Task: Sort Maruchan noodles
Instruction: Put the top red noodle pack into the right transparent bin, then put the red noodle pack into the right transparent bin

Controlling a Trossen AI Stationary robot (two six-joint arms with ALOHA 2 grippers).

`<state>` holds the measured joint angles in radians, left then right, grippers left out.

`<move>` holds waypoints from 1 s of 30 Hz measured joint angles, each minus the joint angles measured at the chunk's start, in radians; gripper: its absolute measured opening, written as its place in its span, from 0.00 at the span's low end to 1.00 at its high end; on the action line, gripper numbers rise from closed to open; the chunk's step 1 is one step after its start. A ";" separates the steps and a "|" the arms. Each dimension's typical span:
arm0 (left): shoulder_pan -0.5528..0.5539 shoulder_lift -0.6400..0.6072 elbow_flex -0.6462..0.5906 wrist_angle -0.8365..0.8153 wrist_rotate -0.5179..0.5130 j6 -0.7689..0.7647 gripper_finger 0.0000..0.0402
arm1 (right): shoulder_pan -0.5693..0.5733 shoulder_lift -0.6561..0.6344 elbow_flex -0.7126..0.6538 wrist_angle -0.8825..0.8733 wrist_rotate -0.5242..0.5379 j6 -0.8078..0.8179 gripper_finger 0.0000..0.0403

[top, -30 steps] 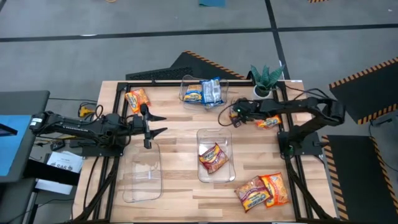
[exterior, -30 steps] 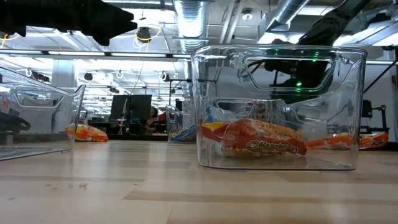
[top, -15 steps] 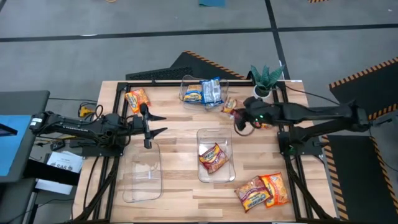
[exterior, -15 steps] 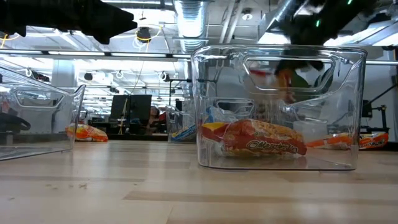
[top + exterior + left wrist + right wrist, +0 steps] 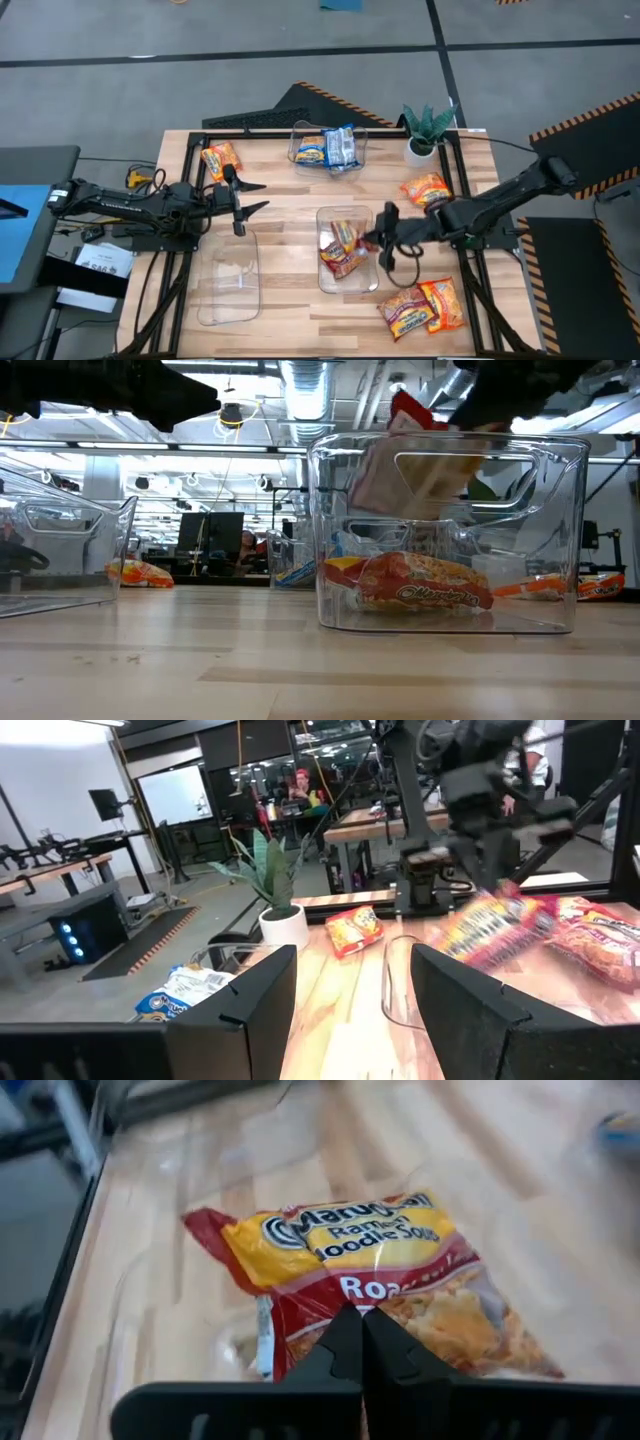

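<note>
My right gripper is shut on a red-brown Maruchan packet over the middle clear bin. Another red-brown packet lies flat on that bin's floor. In the low view the held packet hangs tilted at the bin's rim. My left gripper hovers open near the table's left side, touching nothing. Blue packets sit in the far bin. An orange packet lies at the far left, another at the right, and one more lies at the near right beside a red-brown one. My right gripper pinches the red-brown packet between its two shut fingers at one long edge. The fingers come slanting down from the table's right. The packet is lifted clear and tilts down from its held end, with its lower part inside the bin's rim.
An empty clear bin stands at the near left. A potted plant stands at the far right corner. A dark metal frame runs along the table's edges. Bare wood shows between the bins.
My right gripper, shut on the red-brown packet, has lifted it from the far right part of the table. It has swung toward the near edge and the left until it stands over the middle bin. The packet now hangs at that bin's rim.
</note>
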<state>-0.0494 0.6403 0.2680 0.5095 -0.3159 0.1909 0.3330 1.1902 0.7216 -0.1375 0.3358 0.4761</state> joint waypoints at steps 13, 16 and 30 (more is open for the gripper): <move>0.000 0.000 0.000 -0.001 -0.004 0.015 0.47 | 0.003 0.107 0.000 0.072 0.014 0.133 0.16; 0.000 0.000 0.000 -0.005 -0.006 0.026 0.47 | 0.003 0.099 0.000 0.069 0.028 0.133 0.25; 0.000 0.000 0.000 -0.011 -0.006 0.024 0.47 | 0.093 0.041 0.202 -0.193 -0.369 0.332 0.58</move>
<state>-0.0494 0.6403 0.2680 0.4981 -0.3221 0.2150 0.4260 1.2314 0.9231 -0.3304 -0.0329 0.8083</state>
